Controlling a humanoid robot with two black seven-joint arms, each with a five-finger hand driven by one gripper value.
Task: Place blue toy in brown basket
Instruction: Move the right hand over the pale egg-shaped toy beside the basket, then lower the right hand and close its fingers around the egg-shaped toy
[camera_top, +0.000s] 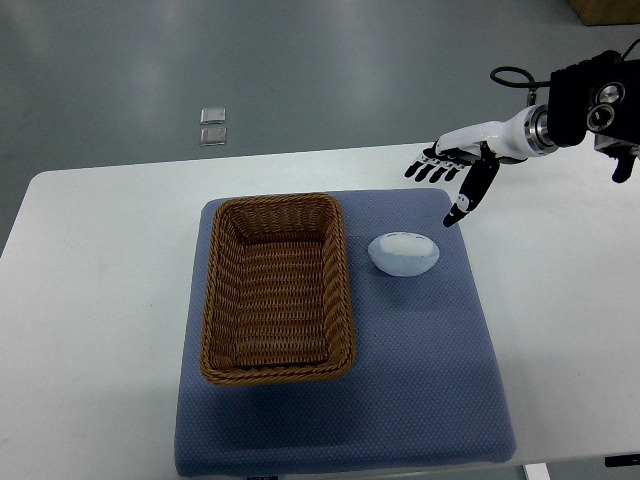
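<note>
The right hand (452, 175) is reaching in from the picture's right edge and hovering above the far right corner of the blue mat (420, 400). Its fingers (428, 168) are spreading open and holding nothing; the thumb is pointing down toward the mat. The white forearm is leading back to a black wrist housing at the upper right.

The blue toy (404, 253), a pale blue-white rounded egg-shaped item, is lying on the mat just right of the brown basket (278, 290), apart from its rim. The toy is sitting near the hand but not touching it.

The basket, a rectangular wicker container, is standing upright on the left half of the mat with nothing visible inside it.

The mat is lying on a white table (90, 300). Two small clear square items (212, 126) are resting on the grey floor beyond the table's far edge.
</note>
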